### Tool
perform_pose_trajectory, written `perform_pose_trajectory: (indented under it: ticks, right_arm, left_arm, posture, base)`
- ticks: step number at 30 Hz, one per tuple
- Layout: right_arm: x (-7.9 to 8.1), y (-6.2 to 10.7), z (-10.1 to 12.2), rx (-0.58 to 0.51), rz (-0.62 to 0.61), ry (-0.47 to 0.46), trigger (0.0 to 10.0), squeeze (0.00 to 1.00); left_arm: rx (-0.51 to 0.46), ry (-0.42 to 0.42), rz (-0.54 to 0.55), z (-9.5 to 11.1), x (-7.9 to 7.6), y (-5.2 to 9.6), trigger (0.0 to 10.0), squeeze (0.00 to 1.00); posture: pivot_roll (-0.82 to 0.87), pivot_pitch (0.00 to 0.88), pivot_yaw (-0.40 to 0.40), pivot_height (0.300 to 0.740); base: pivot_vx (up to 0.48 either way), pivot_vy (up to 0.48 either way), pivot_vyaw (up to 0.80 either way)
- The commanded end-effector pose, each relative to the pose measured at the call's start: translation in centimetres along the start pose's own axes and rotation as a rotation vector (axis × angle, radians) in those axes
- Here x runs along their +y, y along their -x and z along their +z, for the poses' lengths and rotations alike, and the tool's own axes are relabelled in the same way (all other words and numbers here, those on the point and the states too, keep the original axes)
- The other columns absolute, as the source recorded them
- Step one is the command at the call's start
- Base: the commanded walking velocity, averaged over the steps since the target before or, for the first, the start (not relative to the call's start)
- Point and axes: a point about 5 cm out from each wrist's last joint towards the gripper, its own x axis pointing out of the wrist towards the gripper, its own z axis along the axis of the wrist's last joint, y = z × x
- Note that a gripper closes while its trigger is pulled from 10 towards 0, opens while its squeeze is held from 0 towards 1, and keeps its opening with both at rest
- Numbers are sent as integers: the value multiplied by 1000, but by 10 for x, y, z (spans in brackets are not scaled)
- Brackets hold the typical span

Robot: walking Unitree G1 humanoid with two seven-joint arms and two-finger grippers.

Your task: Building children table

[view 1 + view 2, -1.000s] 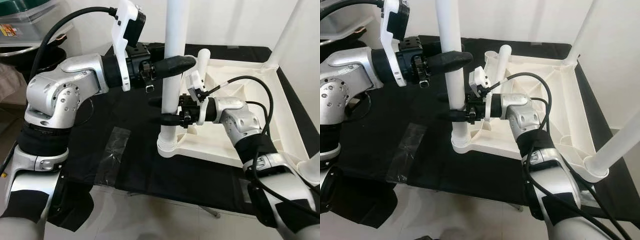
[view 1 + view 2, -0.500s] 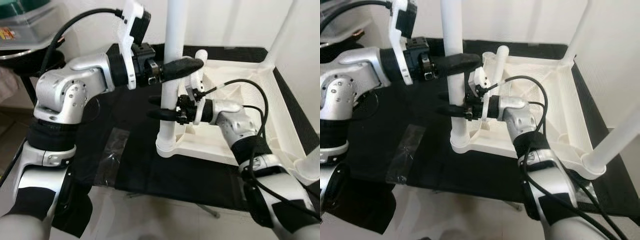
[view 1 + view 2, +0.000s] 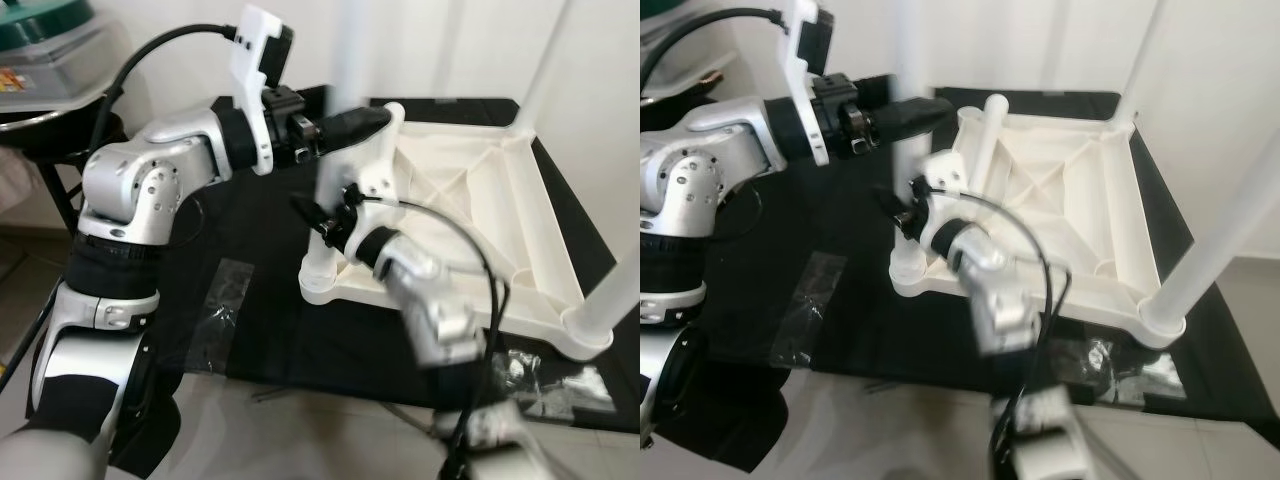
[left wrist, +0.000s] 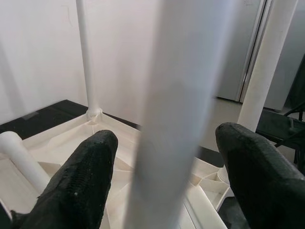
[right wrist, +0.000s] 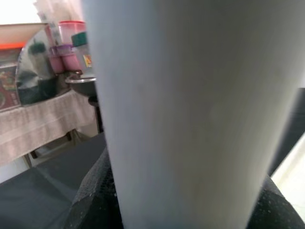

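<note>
Left gripper [image 3: 345,125] reaching in from upper left of frame, fingers [image 4: 78,183] sitting apart either side of white leg [image 4: 178,109], not pinching. Leg standing at frame centre in near-left corner socket of upturned white tabletop [image 3: 470,215], itself centre-right on black cloth [image 3: 250,220]. Right gripper [image 3: 318,215] working low on leg, black fingers hugging tube; motion blur, clamped or loose you cannot tell. Keep tube plumb while pressing. Leg smooth round plastic; tabletop ribbed moulding.

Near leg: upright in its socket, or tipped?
Upright: the near leg rises straight from the corner socket of the tabletop. How deep it sits: cannot tell.
</note>
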Motion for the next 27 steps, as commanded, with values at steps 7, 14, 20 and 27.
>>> perform_pose_trajectory:
  ticks: [7,14,20,27]
  right_arm:
    - [7,3,-33,165,-81,-39,0,0]
    - [7,-2,-12,116,-39,-39,0,0]
    - [-10,-9,33,-60,35,-17,0,0]
    - [-29,-1,78,-250,150,-144,0,0]
  left_arm:
    - [1,-10,-14,0,-1,-3,10000,0]
    - [3,-21,-6,-2,-1,0,10000,0]
    - [-37,-33,-13,9,-2,19,10000,0]
    - [-116,-15,-91,24,-22,68,10000,0]
  posture:
    - [32,118,49,740]
    - [28,118,49,740]
    - [24,117,49,740]
    - [30,111,30,740]
  base:
    - [0,0,0]
    - [0,0,0]
    - [0,0,0]
    - [0,0,0]
